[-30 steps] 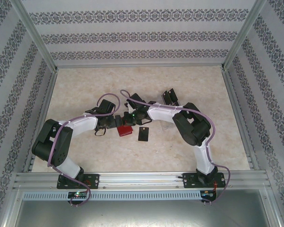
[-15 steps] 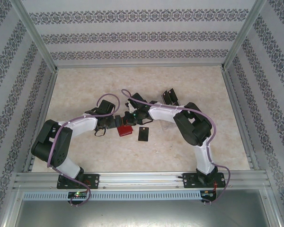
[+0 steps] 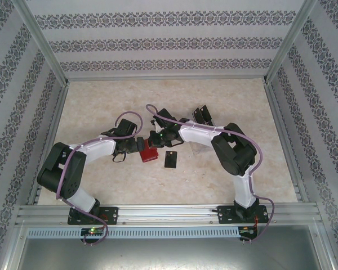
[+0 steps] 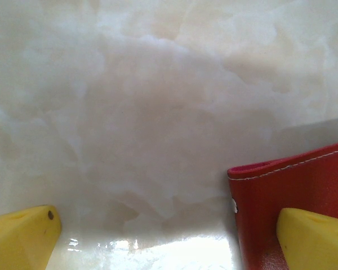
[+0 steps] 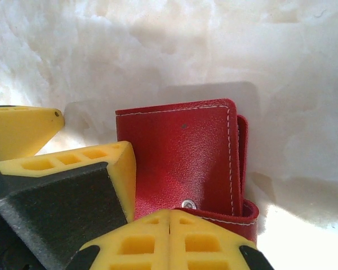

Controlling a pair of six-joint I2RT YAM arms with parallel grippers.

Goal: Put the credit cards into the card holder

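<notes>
The red card holder (image 3: 149,155) lies closed on the marble table, mid-table. One black credit card (image 3: 171,160) lies flat just right of it. My left gripper (image 3: 137,148) stands open at the holder's left edge; in its wrist view (image 4: 169,239) one yellow fingertip (image 4: 315,239) rests over the holder (image 4: 293,188) and the other on bare table. My right gripper (image 5: 169,222) is shut, its tips low against the holder's (image 5: 177,152) curled flap (image 5: 239,216) beside the snap (image 5: 187,203). Nothing shows between its pads.
A clear rack with more dark cards (image 3: 201,115) stands behind the right arm. Metal frame rails (image 3: 281,129) and patterned walls close in the table on three sides. Both forearms crowd the middle, wrists nearly touching above the holder.
The right arm's elbow has drifted slightly right and its wrist has edged away from the holder. Card, holder and left arm have stayed put.
</notes>
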